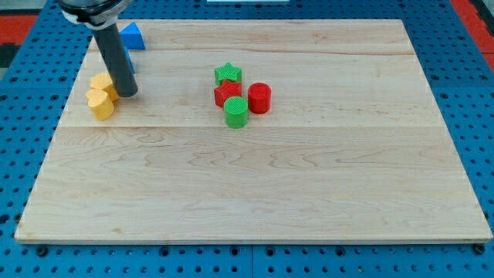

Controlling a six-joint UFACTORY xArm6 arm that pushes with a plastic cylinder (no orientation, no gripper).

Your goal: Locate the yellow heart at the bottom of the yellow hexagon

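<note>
The yellow heart [99,103] lies near the board's left edge, touching the yellow hexagon [101,83] just above it toward the view's top. My dark rod comes down from the view's top left, and my tip [127,92] rests on the board right beside the hexagon's right side, up and to the right of the heart.
A blue block [133,36] sits at the view's top left, partly behind the rod. In the middle, a green star [228,75], a red star [227,94], a red cylinder [259,98] and a green cylinder [236,112] cluster together on the wooden board [309,193].
</note>
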